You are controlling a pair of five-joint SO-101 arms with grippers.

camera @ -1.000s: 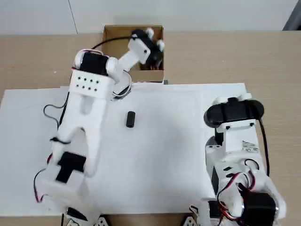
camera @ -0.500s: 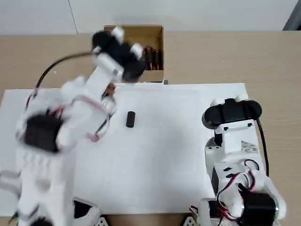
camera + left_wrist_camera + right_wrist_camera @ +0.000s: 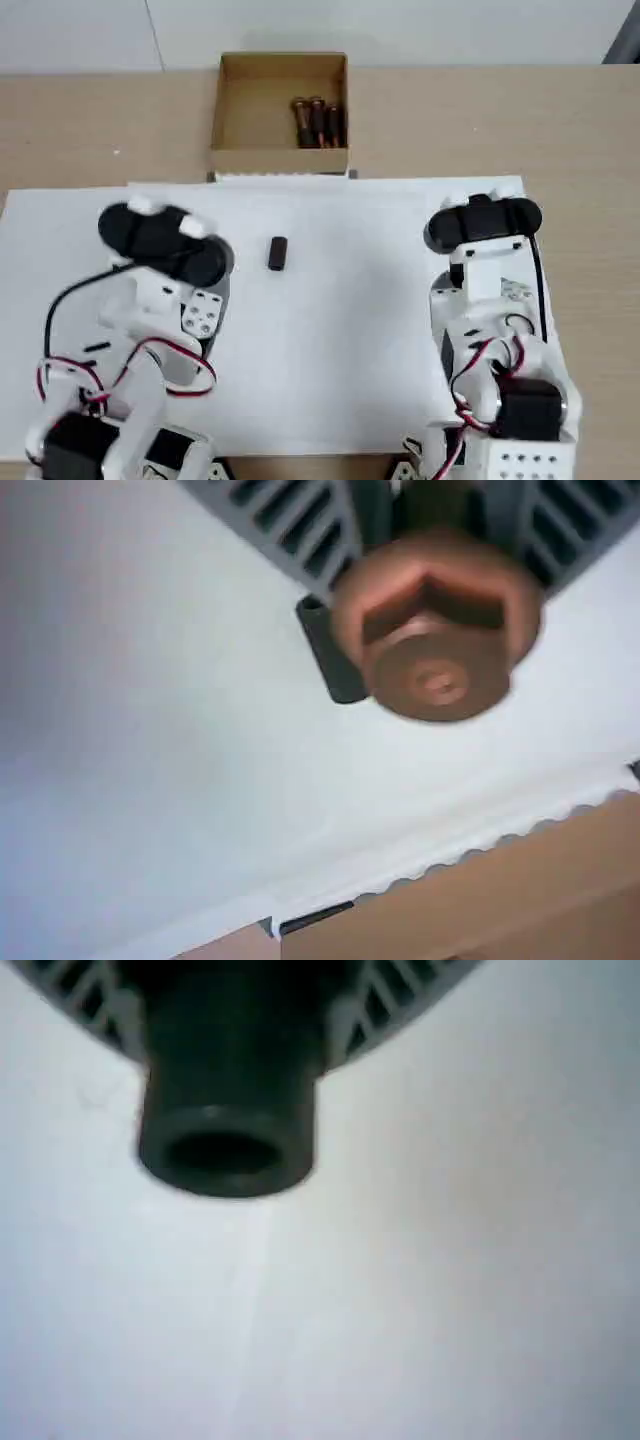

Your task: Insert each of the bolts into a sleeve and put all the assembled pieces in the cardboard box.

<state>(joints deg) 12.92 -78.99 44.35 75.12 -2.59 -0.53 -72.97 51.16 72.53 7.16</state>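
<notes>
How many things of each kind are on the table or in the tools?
Sleeves: 2, one on the paper, one in the right tool.
Bolts: 1, in the left tool.
Pieces in the box: 3, it seems.
Box: 1.
Total: 7.

Copper-toned metal bolt (image 3: 437, 640) gleaming softly, black sleeve (image 3: 228, 1110) looking matt and smooth like plastic, white paper sheet (image 3: 340, 330) lying smooth, cardboard box (image 3: 250, 110) showing matt brown walls.

Left arm (image 3: 160, 300) and right arm (image 3: 490, 300) folded, side by side; left gripper (image 3: 432, 515) clamps bolt (image 3: 436, 645), right gripper (image 3: 235, 1000) clamps sleeve (image 3: 228, 1110)
</notes>
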